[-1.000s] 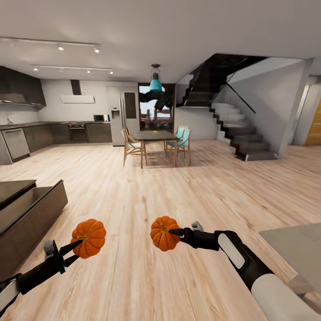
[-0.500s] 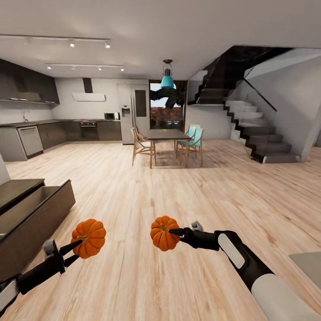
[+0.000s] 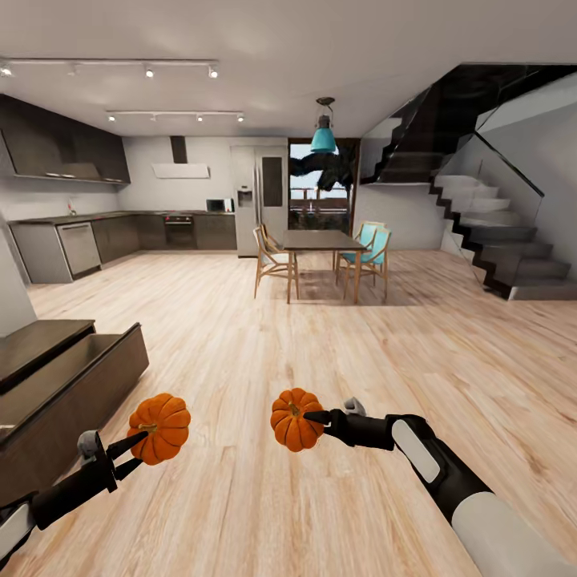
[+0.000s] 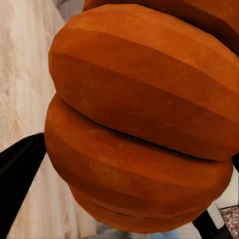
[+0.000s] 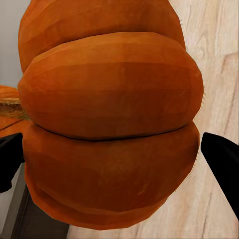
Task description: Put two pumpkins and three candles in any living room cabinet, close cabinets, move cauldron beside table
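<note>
Each gripper, left (image 3: 138,447) and right (image 3: 314,418), clamped a pumpkin (image 3: 160,427) (image 3: 294,419), an open-drawered cabinet (image 3: 72,385) at nine o'clock, no readable writing anywhere.

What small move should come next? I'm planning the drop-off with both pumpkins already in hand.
Probably turn further left toward the cabinet: its drawer stands open at the view's left edge, while the left gripper and right gripper each hold a pumpkin over bare floor.

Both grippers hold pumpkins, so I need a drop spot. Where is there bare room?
The open drawer of the cabinet, beside the left gripper and its pumpkin, looks bare inside. Wood floor lies open up to the dining table, crowded by chairs.
</note>
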`<state>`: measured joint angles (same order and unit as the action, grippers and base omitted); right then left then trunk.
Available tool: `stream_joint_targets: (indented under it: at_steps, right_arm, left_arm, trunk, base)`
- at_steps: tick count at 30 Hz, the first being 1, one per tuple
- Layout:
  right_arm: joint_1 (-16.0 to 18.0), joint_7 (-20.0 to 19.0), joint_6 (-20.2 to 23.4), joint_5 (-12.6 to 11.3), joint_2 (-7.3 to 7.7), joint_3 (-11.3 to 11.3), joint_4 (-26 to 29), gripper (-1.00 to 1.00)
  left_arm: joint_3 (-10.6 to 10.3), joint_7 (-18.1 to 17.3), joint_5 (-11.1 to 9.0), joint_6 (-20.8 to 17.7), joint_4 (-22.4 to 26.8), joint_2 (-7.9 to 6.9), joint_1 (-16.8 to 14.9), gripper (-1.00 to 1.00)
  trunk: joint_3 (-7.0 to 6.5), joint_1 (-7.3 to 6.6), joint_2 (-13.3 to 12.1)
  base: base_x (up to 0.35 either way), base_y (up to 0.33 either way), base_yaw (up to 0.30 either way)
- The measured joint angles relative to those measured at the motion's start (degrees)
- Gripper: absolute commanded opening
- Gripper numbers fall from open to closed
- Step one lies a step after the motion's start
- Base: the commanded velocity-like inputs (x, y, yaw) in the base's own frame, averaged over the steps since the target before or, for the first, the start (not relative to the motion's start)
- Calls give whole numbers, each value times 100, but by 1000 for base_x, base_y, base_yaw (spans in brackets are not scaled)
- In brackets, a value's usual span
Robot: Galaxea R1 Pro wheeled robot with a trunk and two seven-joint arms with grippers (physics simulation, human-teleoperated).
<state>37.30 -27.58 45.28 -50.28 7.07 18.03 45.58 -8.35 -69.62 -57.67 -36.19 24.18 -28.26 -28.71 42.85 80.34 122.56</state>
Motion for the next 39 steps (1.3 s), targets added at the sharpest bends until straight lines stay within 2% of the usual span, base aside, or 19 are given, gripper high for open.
stream_joint_targets:
  at_steps: [19,39]
  right_arm:
    - [0,0,-6,1,0,-1,-3,-100]
    - [-1,-7,-7,-2,1,-1,0,-100]
  left_arm:
    - [0,0,0,0,0,0,-2,-100]
    - [-1,0,-1,-2,-1,-8,-5,-100]
  trunk:
    - [122,0,0]
    - [132,0,0]
  base:
    - [337,0,190]
    - [337,-2,6]
